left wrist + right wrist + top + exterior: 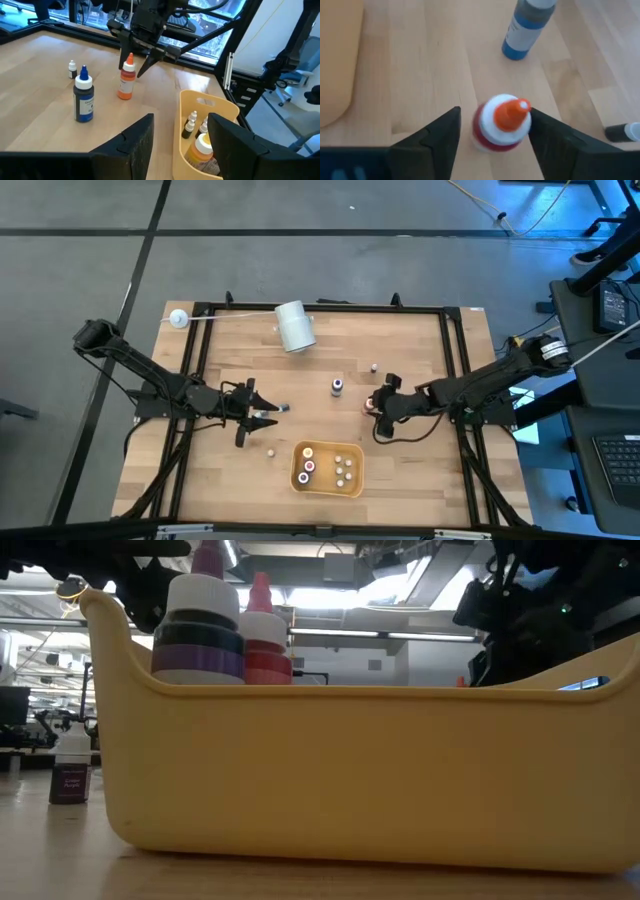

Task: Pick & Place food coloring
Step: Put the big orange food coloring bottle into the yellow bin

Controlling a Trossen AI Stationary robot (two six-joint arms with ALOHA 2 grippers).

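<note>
Risk: right gripper (492, 131) is straddling the orange-capped bottle (501, 122) with fingers spread, not yet clamping; an off-centre close is likely tipping it, since it's standing upright and loose on the table (400, 350). Bottle is sitting between the fingers, just beside the yellow bin (327, 470). Left gripper (262, 415) is waiting released, holding nothing, left of bin

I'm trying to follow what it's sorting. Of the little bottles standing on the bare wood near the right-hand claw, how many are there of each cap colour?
Orange-capped bottle: 1, inside the open right claw
Blue-capped bottle: 1
White-capped bottle: 1
Total: 3
</note>
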